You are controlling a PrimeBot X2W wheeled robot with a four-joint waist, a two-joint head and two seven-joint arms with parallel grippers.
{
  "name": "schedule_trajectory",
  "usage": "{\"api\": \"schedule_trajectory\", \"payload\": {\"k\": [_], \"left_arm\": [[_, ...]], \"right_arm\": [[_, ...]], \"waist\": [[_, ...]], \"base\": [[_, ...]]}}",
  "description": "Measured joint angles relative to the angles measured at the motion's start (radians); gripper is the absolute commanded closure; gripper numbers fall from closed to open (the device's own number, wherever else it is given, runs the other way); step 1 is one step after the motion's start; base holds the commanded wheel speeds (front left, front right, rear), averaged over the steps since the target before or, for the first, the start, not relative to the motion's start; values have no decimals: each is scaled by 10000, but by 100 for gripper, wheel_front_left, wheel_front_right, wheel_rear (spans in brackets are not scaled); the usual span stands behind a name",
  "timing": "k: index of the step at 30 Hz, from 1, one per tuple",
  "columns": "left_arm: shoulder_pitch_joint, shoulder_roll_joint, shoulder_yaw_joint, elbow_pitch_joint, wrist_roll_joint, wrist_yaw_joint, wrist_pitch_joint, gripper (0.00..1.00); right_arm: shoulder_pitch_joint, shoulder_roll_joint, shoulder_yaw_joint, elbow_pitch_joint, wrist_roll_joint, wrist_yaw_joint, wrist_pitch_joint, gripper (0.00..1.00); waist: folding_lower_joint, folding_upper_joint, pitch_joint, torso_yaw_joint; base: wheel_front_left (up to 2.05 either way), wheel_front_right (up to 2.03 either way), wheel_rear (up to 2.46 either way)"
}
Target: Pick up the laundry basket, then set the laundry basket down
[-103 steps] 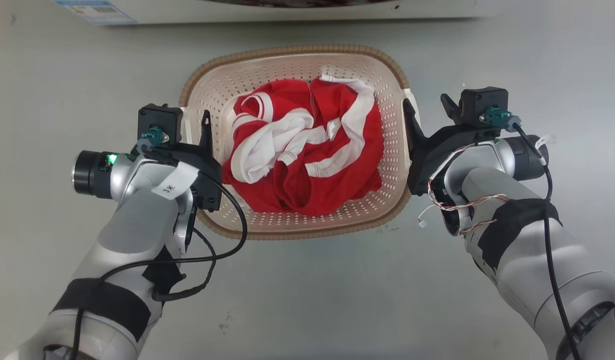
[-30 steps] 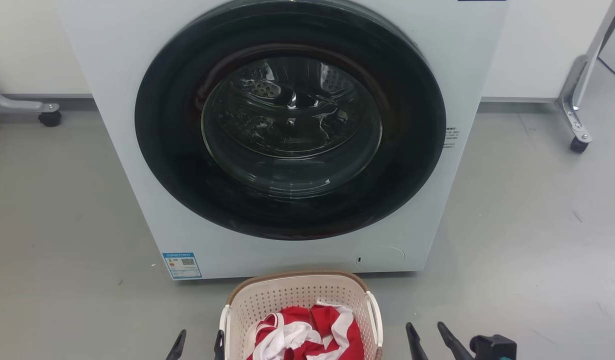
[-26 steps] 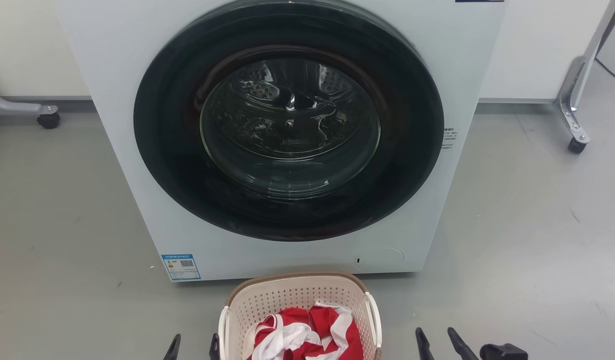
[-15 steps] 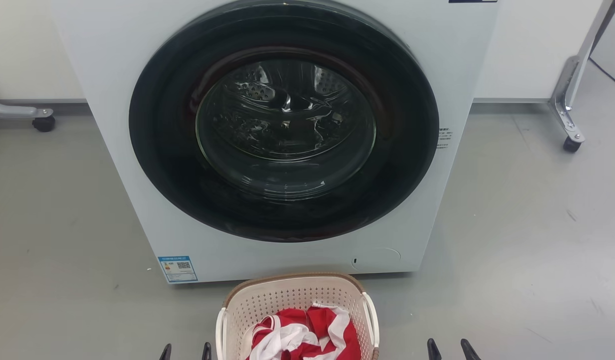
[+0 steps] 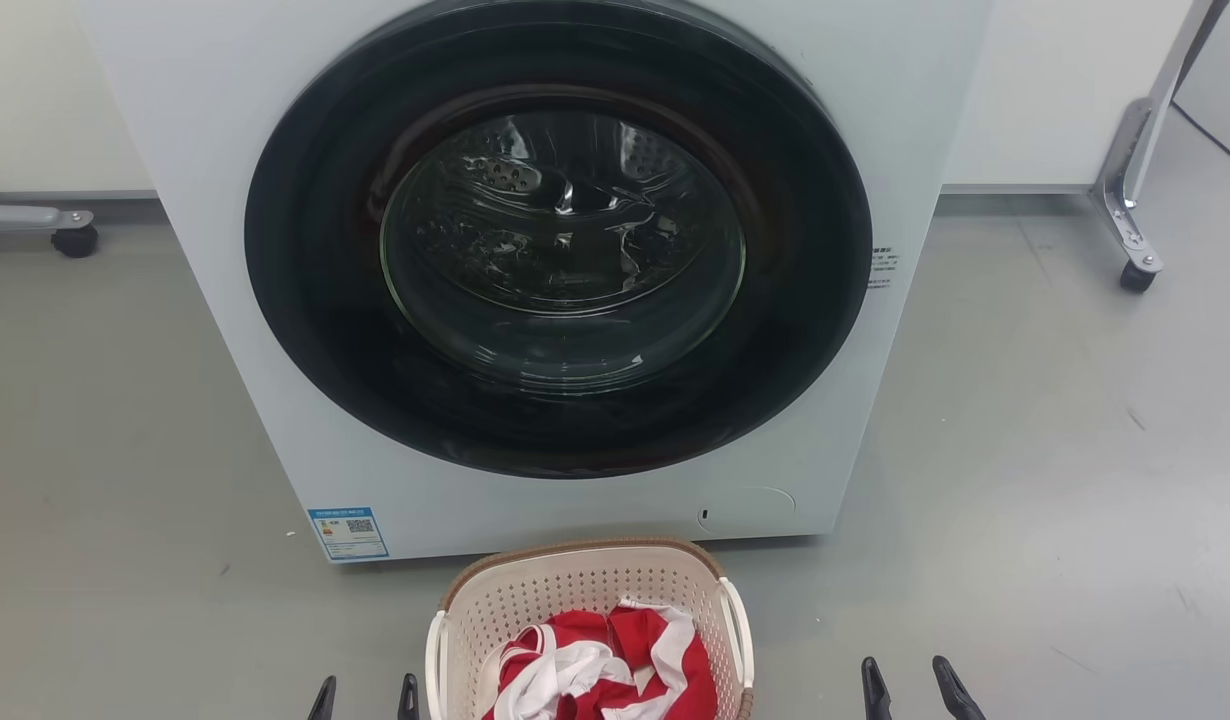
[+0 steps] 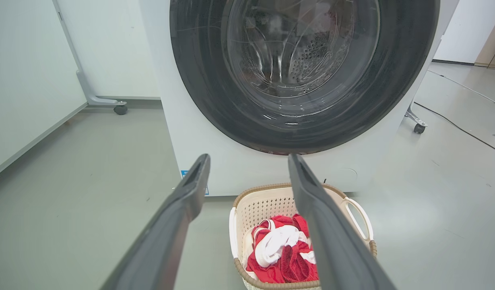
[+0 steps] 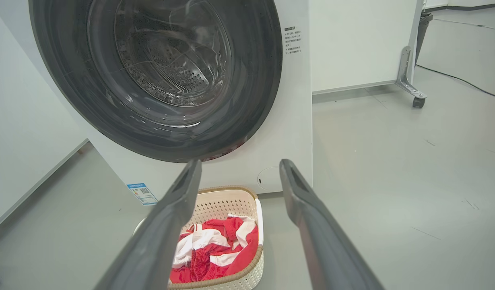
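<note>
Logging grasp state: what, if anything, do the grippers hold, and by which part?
Nothing: left gripper and right gripper are open, clear of the laundry basket.

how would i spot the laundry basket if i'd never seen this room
Find the white front-loading washing machine. On the grey floor directly before it sits the laundry basket: cream perforated plastic, brown woven-look rim, white loop handles, red-and-white clothing inside.

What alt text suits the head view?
A cream laundry basket holding red-and-white clothing sits on the floor before a closed white washing machine. The open left gripper and open right gripper flank it at the bottom edge.
</note>
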Motion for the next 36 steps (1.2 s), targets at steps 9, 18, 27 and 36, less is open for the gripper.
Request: {"api": "schedule_trajectory", "payload": {"k": [9, 18, 27, 36], "left_arm": [[14, -84, 29, -44, 121, 0, 0, 0], [157, -100, 15, -75, 148, 0, 0, 0], [162, -115, 12, -94, 234, 0, 0, 0], [325, -163, -13, 464, 286, -12, 17, 100]], "right_arm": [[159, 92, -230, -399, -468, 0, 0, 0], [350, 167, -313, -591, -614, -2, 0, 0], [392, 211, -370, -690, -817, -2, 0, 0], [733, 226, -355, -100, -857, 4, 31, 100]], "waist": [[0, 0, 25, -10], [0, 0, 26, 41], [1, 0, 9, 39], [2, 0, -5, 35]], "base": [[0, 0, 0], [0, 0, 0], [0, 0, 0], [0, 0, 0]]}}
